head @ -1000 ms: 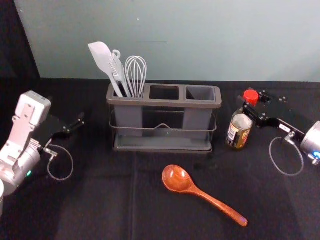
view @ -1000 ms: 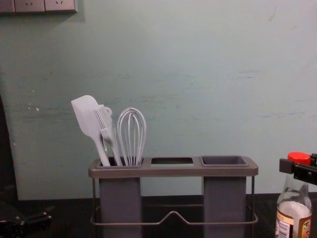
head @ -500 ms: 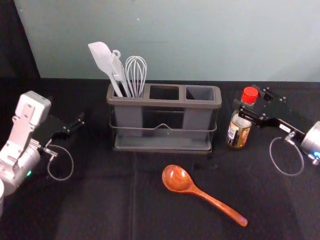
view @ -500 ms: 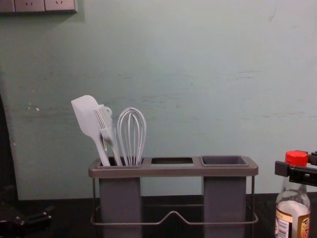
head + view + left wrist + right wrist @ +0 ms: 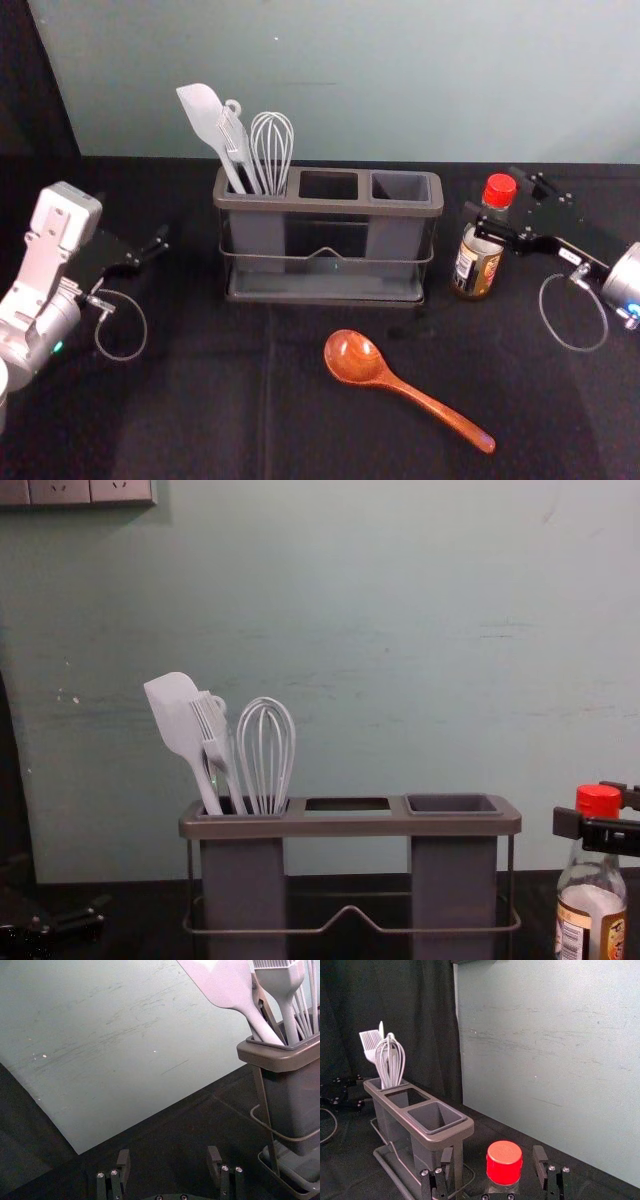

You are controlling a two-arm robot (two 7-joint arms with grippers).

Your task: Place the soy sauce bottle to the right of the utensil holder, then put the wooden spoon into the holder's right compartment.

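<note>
Black surface (image 5: 180,410), pale wall (image 5: 400,80); chest view shows sockets (image 5: 60,490), head view a wooden spoon (image 5: 355,357). Right tool (image 5: 491,191), open, surrounds the soy sauce bottle (image 5: 474,268); left tool (image 5: 138,226) open, at left.

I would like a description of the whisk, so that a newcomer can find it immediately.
Find the holder in the middle of the head view. Its left compartment holds pale tools; the whisk is the rightmost, its looped wires unlike the flat spatula and bristled brush.

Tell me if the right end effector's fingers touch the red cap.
Apart: the right wrist view shows a gap between the red cap and each of the fingers.
</note>
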